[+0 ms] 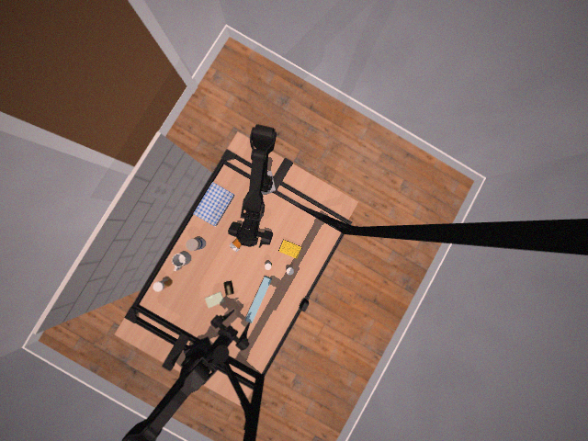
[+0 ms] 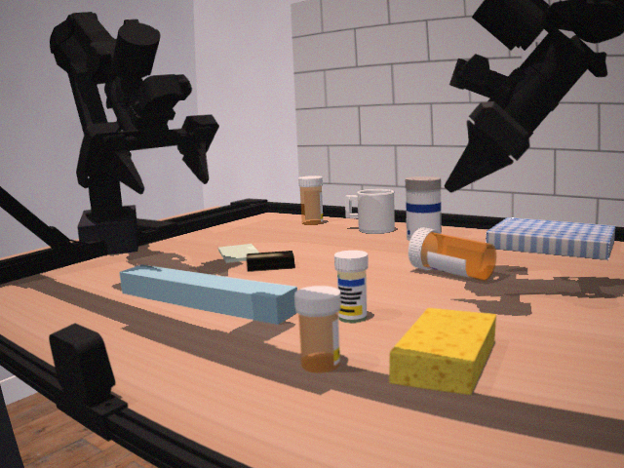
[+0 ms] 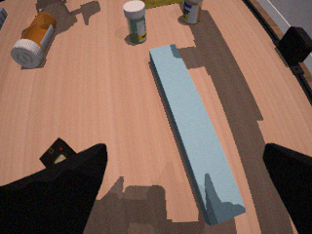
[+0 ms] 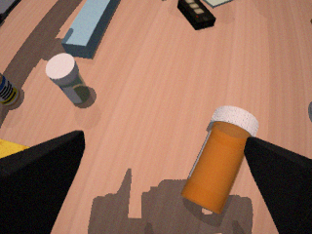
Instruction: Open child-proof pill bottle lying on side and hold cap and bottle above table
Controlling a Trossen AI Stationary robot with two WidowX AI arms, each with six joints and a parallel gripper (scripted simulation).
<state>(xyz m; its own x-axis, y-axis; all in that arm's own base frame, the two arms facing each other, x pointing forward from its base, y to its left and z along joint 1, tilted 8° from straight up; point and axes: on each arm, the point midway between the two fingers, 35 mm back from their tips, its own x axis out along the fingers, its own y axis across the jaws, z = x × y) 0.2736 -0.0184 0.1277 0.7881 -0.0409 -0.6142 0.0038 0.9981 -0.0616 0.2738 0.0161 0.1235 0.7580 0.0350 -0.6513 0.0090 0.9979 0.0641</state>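
Observation:
The pill bottle [image 2: 455, 253] lies on its side on the table. It is orange with a white ribbed cap [image 2: 417, 247] on its mouth. It also shows in the right wrist view [image 4: 220, 168] with its cap [image 4: 236, 119] pointing away, in the left wrist view [image 3: 34, 41], and small in the overhead view [image 1: 235, 244]. My right gripper [image 2: 453, 182] hangs open and empty above the bottle, its fingers wide apart. My left gripper [image 2: 166, 169] is open and empty, high over the table's other end, above the long blue box [image 3: 194, 127].
Two upright pill bottles [image 2: 317, 327] [image 2: 351, 284] and a yellow sponge [image 2: 443, 350] stand near the blue box [image 2: 206, 292]. A note pad [image 2: 238, 251] and a black block [image 2: 270, 260] lie mid-table. A third bottle [image 2: 310, 199], mug [image 2: 375, 210], canister [image 2: 422, 206] and checked box [image 2: 552, 236] line the back.

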